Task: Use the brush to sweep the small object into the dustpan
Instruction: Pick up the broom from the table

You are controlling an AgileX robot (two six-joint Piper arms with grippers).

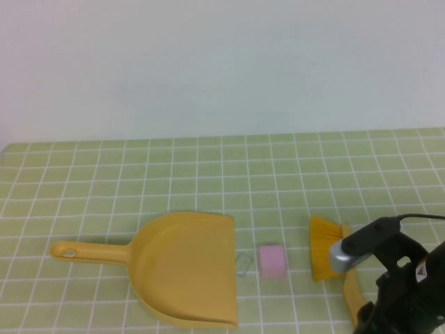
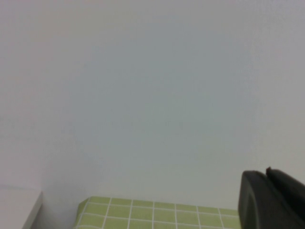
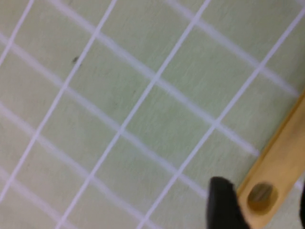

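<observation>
A: Right pincer (image 3: 259, 200) hovers above the brush (image 1: 327, 249) handle end at the bench's near right corner, jaws apart, not clamped. Left pincer (image 2: 271, 200) shut, empty, raised.

B: Small object (image 1: 272, 261) lies between bristles and dustpan (image 1: 184, 268). Clamp squarely first.

A plain, pale wall (image 1: 222, 62) rises behind the worktop (image 1: 208, 174), which wears a light green cloth gridded with thin white lines, evenly lit.

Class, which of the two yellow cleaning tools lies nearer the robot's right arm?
The brush, with orange bristles; the dustpan lies left, beyond the pink block.
</observation>
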